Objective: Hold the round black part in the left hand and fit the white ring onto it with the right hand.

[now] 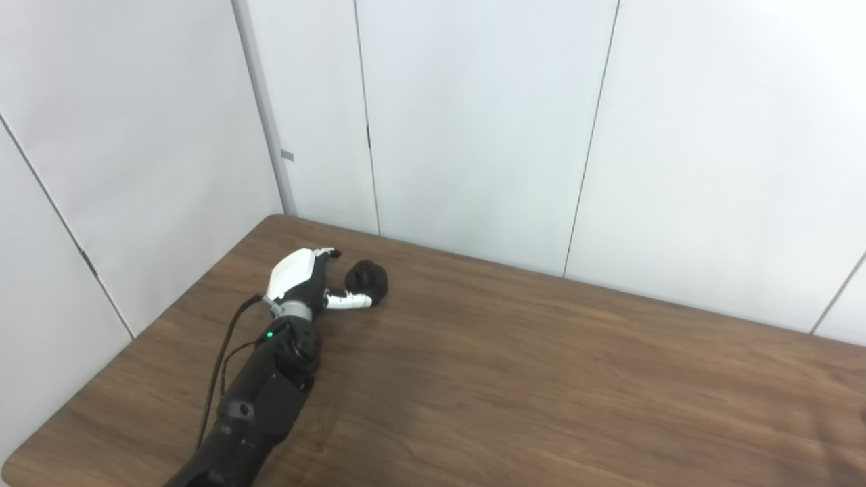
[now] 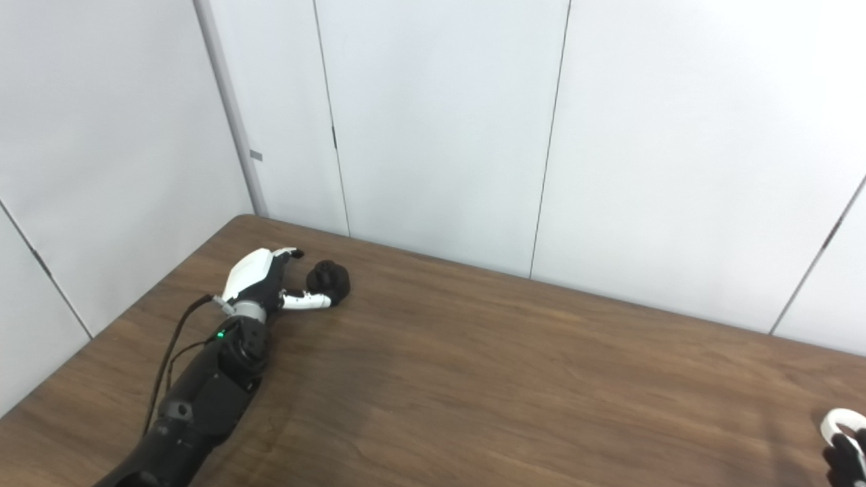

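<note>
The round black part [image 1: 366,279] rests on the wooden table [image 1: 514,379] near its far left corner. My left hand [image 1: 304,281] lies just left of it with fingers apart. Its white thumb [image 1: 348,300] reaches along the near side of the part and its fingertips [image 1: 331,253] sit at the far side; the hand is not closed around the part. The white ring [image 2: 839,425] shows at the bottom right edge of the right eye view. Dark fingertips of my right hand [image 2: 846,461] sit right below it, mostly cut off, so the grip is unclear.
White wall panels [image 1: 473,122] stand close behind the table's far edge and along its left side. The table's left edge runs close beside my left forearm [image 1: 264,392], which has a black cable looping along it.
</note>
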